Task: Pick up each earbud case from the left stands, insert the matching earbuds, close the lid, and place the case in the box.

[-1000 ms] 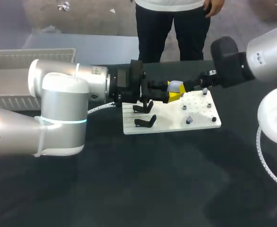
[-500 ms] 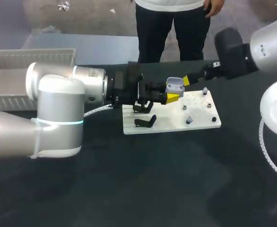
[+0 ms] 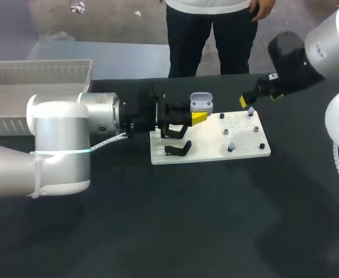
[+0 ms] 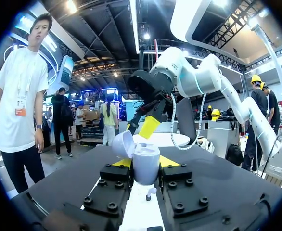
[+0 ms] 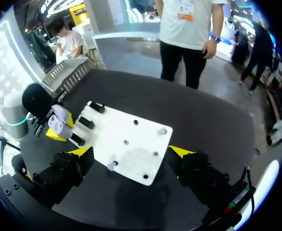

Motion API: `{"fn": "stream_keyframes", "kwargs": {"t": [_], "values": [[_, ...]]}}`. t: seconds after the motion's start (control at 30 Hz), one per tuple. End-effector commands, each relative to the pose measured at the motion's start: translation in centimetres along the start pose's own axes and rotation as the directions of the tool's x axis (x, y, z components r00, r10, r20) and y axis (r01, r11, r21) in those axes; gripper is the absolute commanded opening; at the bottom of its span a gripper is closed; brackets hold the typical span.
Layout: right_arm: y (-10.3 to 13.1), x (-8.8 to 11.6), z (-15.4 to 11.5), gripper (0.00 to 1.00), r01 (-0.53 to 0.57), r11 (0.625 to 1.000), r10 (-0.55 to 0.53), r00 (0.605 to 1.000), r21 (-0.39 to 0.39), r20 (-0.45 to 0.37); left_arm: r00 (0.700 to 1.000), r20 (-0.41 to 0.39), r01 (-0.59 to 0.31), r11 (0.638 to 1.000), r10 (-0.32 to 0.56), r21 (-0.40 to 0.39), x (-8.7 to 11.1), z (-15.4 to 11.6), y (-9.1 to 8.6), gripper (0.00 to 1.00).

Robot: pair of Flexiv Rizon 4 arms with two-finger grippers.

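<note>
Head view: my left gripper (image 3: 199, 116) was clamped on the case (image 3: 201, 103), upright, lid open, over the 12 o'clock edge of the white board (image 3: 244, 152). My right gripper (image 3: 260, 99), fingers apart, hung at the case's 3 o'clock, nearer the earbuds (image 3: 231, 147), so insertion looked like its job.

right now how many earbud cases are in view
1: the earbud case, lid open, is gripped in the left tool near the white board. More may hide behind the left arm.
</note>
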State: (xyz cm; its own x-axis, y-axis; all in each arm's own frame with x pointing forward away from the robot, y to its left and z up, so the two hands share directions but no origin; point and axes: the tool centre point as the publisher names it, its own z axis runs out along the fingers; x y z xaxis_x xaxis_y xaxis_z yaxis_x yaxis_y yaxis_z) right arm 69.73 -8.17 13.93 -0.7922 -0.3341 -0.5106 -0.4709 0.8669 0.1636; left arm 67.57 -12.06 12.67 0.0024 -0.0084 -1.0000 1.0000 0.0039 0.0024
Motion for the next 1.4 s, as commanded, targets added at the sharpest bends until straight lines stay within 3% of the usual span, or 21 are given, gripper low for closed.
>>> {"fn": "stream_keyframes", "kwargs": {"t": [0.03, 0.1, 0.17, 0.6, 1.17, 1.4], "values": [[-0.7, -0.5, 0.6, 1.0, 0.008, 0.99, -0.001, 0.999, 0.138, -0.049, 1.0, -0.003, -0.004, 1.0, 0.004, -0.005, -0.1, -0.1, 0.3, 0.0], [-1.2, -0.6, 1.0, 1.0, 0.021, 0.985, -0.005, 0.995, 0.174, -0.095, 1.0, -0.006, -0.007, 1.0, 0.007, -0.008, -0.2, -0.1, 0.4, 0.0], [-1.8, -0.6, 1.5, 1.0, 0.023, 0.964, 0.021, 0.986, 0.266, -0.164, 1.0, -0.007, -0.009, 1.0, 0.009, -0.008, -0.3, -0.1, 0.5, 0.0], [-1.8, -0.6, 1.5, 1.0, 0.023, 0.964, 0.021, 0.986, 0.266, -0.164, 1.0, -0.011, -0.01, 0.999, 0.01, -0.036, -0.2, 0.1, 1.3, 0.0], [-4.1, -0.3, 4.9, 1.0, 0.034, 0.972, 0.024, 0.97, 0.232, -0.241, 1.0, -0.002, 0.012, 0.999, -0.012, -0.048, -0.2, -0.6, 1.5, 0.0], [-5.0, -0.8, 6.7, 1.0, 0.087, 0.961, -0.001, 0.951, 0.263, -0.309, 1.0, -0.002, 0.012, 0.999, -0.012, -0.048, -0.2, -0.6, 1.5, 0.0]]}}
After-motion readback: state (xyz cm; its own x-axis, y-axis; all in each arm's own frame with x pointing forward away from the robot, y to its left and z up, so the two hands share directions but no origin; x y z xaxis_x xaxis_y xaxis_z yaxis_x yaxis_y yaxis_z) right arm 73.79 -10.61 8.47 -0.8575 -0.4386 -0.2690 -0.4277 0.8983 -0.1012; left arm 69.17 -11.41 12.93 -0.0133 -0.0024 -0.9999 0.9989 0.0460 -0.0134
